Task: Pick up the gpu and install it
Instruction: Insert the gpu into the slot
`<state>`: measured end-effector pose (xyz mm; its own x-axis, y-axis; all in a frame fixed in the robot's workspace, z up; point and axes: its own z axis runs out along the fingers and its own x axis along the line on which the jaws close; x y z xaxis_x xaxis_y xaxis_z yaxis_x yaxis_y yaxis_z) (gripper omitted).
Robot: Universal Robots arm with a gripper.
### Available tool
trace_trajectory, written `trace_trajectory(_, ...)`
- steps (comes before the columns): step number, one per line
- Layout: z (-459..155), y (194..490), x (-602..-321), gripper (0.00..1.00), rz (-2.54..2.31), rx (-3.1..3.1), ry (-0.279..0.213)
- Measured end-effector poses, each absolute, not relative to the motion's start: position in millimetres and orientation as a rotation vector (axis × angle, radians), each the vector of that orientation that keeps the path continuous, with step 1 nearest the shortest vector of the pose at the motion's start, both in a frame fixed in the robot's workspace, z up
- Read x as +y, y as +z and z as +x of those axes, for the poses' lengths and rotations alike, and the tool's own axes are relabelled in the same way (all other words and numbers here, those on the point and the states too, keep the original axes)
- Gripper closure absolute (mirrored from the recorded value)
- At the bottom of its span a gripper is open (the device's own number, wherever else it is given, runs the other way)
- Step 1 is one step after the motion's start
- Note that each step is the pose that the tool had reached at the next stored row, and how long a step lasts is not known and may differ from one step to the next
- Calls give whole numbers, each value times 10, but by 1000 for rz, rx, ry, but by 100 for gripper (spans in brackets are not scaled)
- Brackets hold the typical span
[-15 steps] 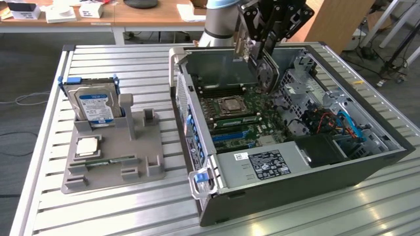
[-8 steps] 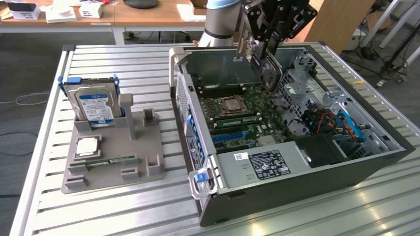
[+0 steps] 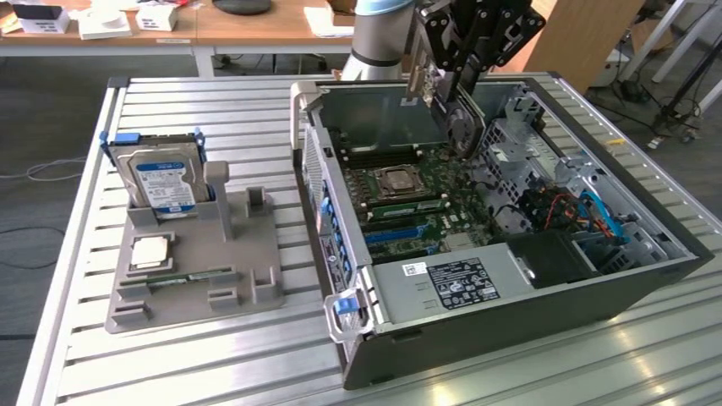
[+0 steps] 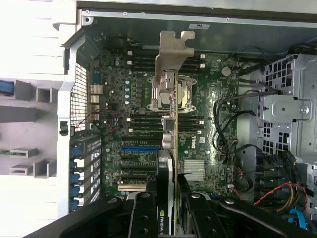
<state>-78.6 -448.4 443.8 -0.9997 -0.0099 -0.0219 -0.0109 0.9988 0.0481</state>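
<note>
Gpu (image 3: pixel 461 118) hangs in the gripper (image 3: pixel 451 68) above the far part of the open computer case (image 3: pixel 587 292), over the motherboard (image 3: pixel 412 203) and not yet in a slot. The fingers (image 4: pixel 143 218) are partly closed and clamp the card on both faces. Its silver bracket (image 4: pixel 171 54) sits at one end. A hard drive (image 3: pixel 164 179) stands in the grey holder (image 3: pixel 203 288) at the exterior view's left

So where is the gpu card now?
The gpu hangs in the gripper's jaws over the motherboard of the open computer case, to the exterior view's right of the hard drive.
</note>
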Motion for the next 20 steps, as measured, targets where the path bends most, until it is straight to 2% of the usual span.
trace_trajectory(8, -786, 4438, -4483, 73, -20, 3119, 73)
trace_trajectory(20, -785, 4434, -4482, 73, -350, 3105, 74)
